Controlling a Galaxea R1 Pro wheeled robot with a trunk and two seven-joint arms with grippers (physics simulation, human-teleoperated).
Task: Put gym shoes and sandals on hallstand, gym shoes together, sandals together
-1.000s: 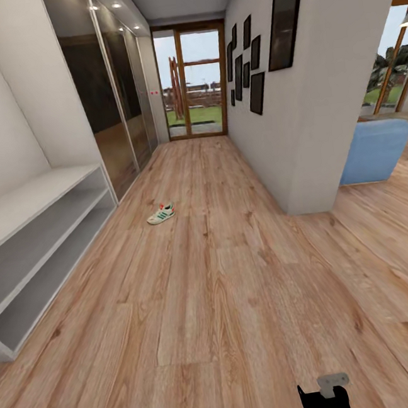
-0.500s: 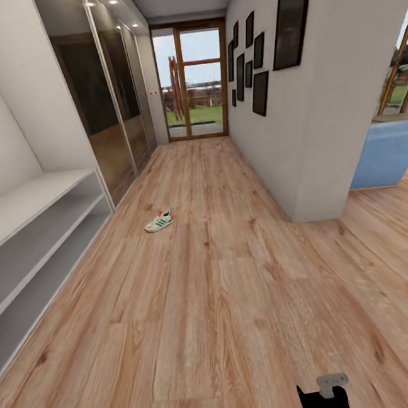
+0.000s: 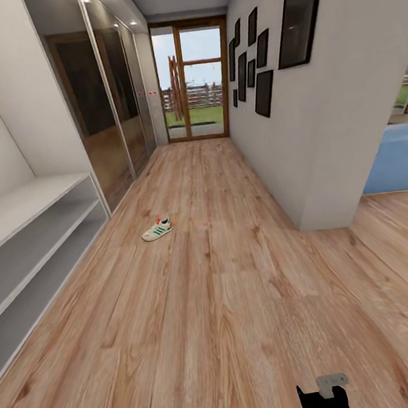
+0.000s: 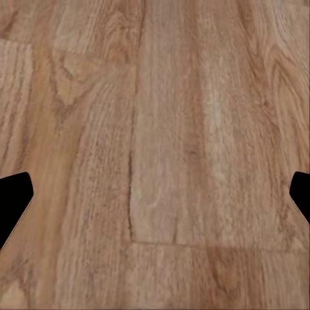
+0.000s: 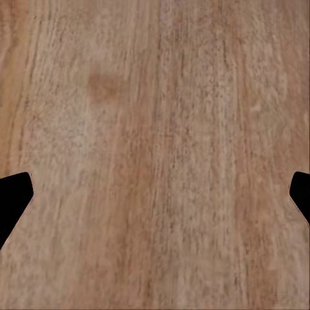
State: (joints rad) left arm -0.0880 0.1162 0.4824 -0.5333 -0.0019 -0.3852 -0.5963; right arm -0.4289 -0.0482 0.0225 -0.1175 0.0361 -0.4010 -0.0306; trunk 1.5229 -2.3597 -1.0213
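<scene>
One gym shoe (image 3: 157, 229), cream-white with green stripes and a red-orange heel tab, lies alone on the corridor floor (image 3: 228, 302), well ahead of me and slightly left. The sandals are out of view. My left gripper (image 4: 155, 200) hangs open over bare planks, its two black fingertips (image 4: 14, 200) far apart with nothing between them. My right gripper (image 5: 155, 200) is also open and empty above the wood floor. The end of my right arm (image 3: 324, 398) shows at the bottom edge of the head view.
A long white two-shelf hallstand (image 3: 25, 249) runs along the left wall, followed by mirrored wardrobe doors (image 3: 108, 113). A white wall corner (image 3: 321, 203) juts in on the right, with a blue sofa (image 3: 398, 156) beyond it. A glass door (image 3: 193, 78) closes the far end.
The whole view has shifted: the robot has rolled forward down the corridor, so hallstand, wall corner and shoe look nearer. The shoe lies in the same floor spot. Both grippers stay open.
</scene>
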